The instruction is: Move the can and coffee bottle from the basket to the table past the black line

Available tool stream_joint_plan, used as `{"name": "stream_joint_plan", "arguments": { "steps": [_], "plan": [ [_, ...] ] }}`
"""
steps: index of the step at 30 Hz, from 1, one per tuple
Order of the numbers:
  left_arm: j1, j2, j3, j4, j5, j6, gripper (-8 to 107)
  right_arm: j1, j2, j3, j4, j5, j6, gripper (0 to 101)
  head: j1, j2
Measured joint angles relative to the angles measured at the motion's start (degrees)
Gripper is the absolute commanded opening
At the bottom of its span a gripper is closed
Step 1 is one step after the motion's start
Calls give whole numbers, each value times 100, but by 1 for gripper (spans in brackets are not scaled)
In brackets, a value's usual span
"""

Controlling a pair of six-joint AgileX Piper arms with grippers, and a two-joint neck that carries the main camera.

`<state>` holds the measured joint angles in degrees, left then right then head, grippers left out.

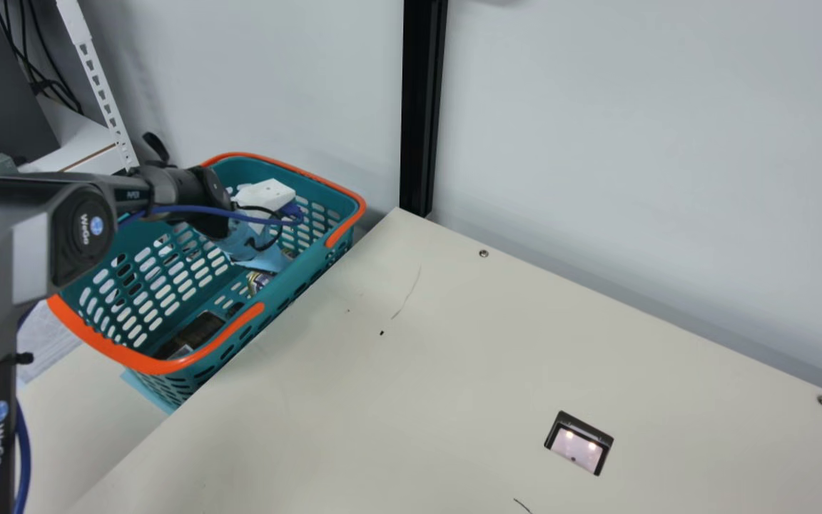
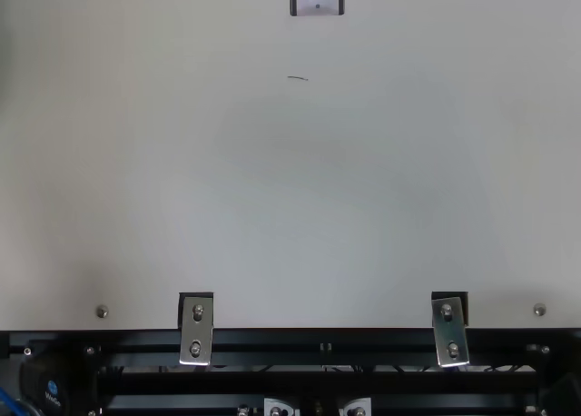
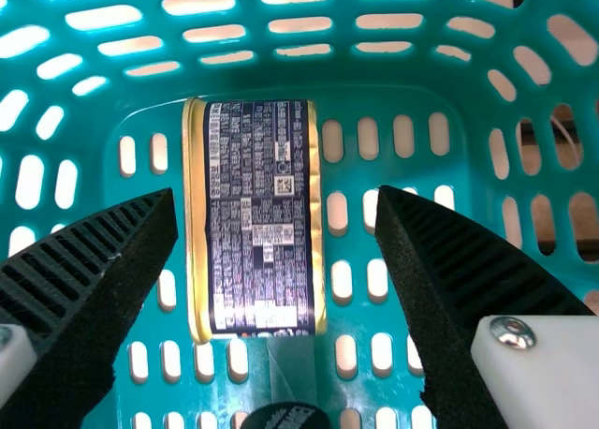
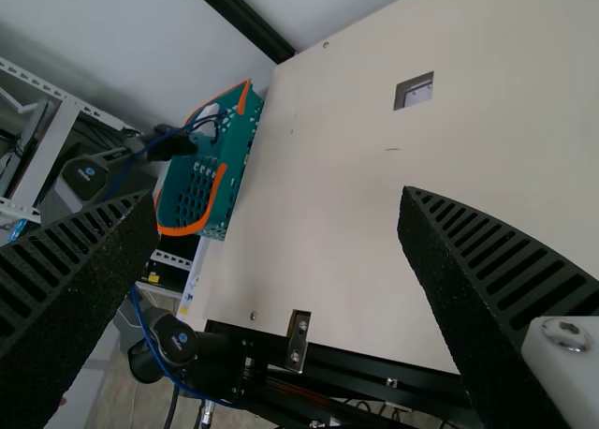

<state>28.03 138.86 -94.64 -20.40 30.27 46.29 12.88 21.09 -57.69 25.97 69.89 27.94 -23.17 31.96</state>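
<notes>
- One can (image 3: pixel 264 218) lay near a basket (image 1: pixel 158 366) corner, black cap (image 3: pixel 285 418) nearby.
- Left end effector (image 1: pixel 266 194) hung above, fingers apart.
- Right end effector (image 4: pixel 279 202) gaped wide.

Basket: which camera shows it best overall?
The main view: the basket is large, with most of its orange rim visible. The right wrist view shows it smaller; the left wrist view, its inside around the can.

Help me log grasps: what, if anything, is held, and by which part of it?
Nothing: the left end effector is open over the can, the right end effector open too.
</notes>
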Motion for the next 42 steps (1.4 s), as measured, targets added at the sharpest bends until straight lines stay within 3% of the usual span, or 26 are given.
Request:
{"name": "stream_joint_plan", "arguments": {
  "steps": [15, 16, 17, 21, 26, 35, 42],
  "plan": [
    [-58, 831, -938, 215, 121, -695, 90, 0, 0, 0, 0, 0, 0, 101, 0, 0],
    [-58, 863, -987, 215, 99, -710, 59, 0, 0, 0, 0, 0, 0, 101, 0, 0],
    [-58, 903, -1025, 205, 109, -734, 10, 0, 0, 0, 0, 0, 0, 101, 0, 0],
    [-37, 966, -1096, 142, 74, -760, 10, 0, 0, 0, 0, 0, 0, 101, 29, 0],
    [9, 711, -810, -145, -32, -566, 10, 0, 0, 0, 0, 0, 0, 101, 29, 0],
    [207, -544, 298, -1307, -626, 465, 10, 0, 0, 0, 0, 0, 0, 101, 29, 0],
    [367, -1850, 1207, -2648, -679, 1459, 10, 0, 0, 0, 0, 0, 0, 101, 29, 0]
  ]
}}
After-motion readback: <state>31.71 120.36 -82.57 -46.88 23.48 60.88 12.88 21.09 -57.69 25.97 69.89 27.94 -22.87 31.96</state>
